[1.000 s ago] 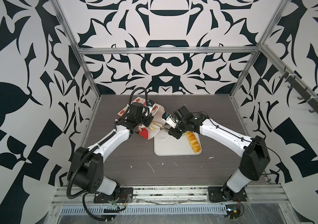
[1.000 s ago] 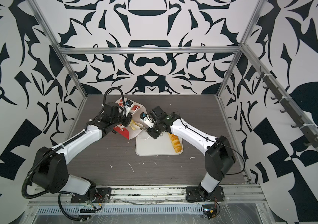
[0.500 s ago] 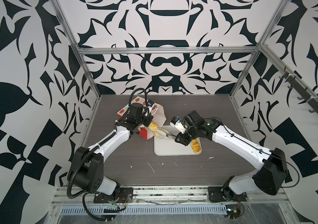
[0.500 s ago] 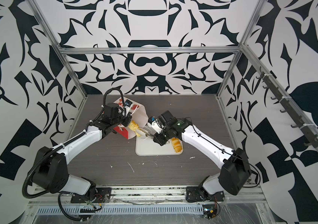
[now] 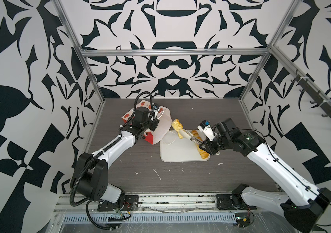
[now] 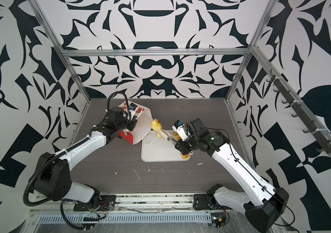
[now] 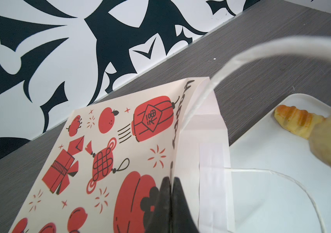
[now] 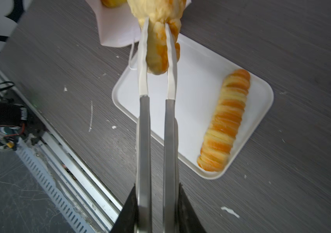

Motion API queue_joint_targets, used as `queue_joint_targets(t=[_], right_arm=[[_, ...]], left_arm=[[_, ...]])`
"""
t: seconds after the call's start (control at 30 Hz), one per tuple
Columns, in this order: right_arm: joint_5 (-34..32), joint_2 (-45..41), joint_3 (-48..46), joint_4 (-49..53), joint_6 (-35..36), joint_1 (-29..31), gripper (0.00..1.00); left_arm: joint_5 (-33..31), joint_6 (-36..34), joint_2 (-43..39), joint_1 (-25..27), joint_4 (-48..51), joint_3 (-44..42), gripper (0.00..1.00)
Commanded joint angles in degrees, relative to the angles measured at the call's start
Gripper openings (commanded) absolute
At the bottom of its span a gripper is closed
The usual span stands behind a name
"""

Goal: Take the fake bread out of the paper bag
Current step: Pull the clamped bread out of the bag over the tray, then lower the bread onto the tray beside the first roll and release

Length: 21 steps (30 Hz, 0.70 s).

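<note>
The paper bag (image 5: 161, 129) (image 6: 142, 127) lies on its side at the back left, with its white mouth toward the tray. My left gripper (image 7: 170, 178) is shut on the edge of the bag's mouth (image 7: 180, 141). My right gripper (image 8: 157, 186) (image 5: 202, 145) is shut on metal tongs (image 8: 144, 121) with white tips. The tongs pinch a knobbly piece of fake bread (image 8: 158, 46) (image 5: 177, 127) (image 6: 156, 126) in the air just outside the bag's mouth. A long ridged loaf (image 8: 225, 121) (image 7: 295, 121) lies on the tray. Another golden piece (image 8: 112, 3) shows inside the bag.
The white rectangular tray (image 5: 176, 153) (image 6: 158, 153) (image 8: 191, 96) sits mid-table beside the bag, with the bag's string handle (image 7: 281, 175) lying on its corner. White scraps (image 5: 157, 174) dot the dark table near the front. Metal frame posts stand at the sides.
My right gripper has drawn back to the right with the tongs, and the bread piece has come out of the bag's mouth. The left gripper has kept its hold on the bag.
</note>
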State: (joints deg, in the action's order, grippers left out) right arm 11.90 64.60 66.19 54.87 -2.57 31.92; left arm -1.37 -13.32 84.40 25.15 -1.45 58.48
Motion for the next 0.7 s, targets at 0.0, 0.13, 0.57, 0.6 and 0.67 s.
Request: queue_joint_targets(t=[0.0, 0.13, 0.57, 0.6, 0.67], right_arm=[[-7.2, 3.1, 0.9, 5.0, -0.7, -0.3, 0.17], [-8.8, 4.9, -0.3, 5.5, -2.1, -0.3, 0.17], [-11.0, 12.1, -0.9, 5.6, -5.2, -0.1, 0.17], [-10.2, 12.5, -1.3, 4.5, -5.6, 0.2, 0.17], [-9.8, 13.3, -2.0, 3.0, -6.6, 0.8, 0.17]], left_arm=[[-0.2, 0.5, -0.3, 0.0, -1.0, -1.0, 0.00], [0.1, 0.6, -0.5, 0.0, -0.8, -0.9, 0.00], [0.7, 0.4, -1.2, 0.0, -1.2, -1.4, 0.00], [0.7, 0.4, -1.2, 0.0, -1.3, -1.4, 0.00], [0.7, 0.4, -1.2, 0.0, -1.5, -1.5, 0.00]])
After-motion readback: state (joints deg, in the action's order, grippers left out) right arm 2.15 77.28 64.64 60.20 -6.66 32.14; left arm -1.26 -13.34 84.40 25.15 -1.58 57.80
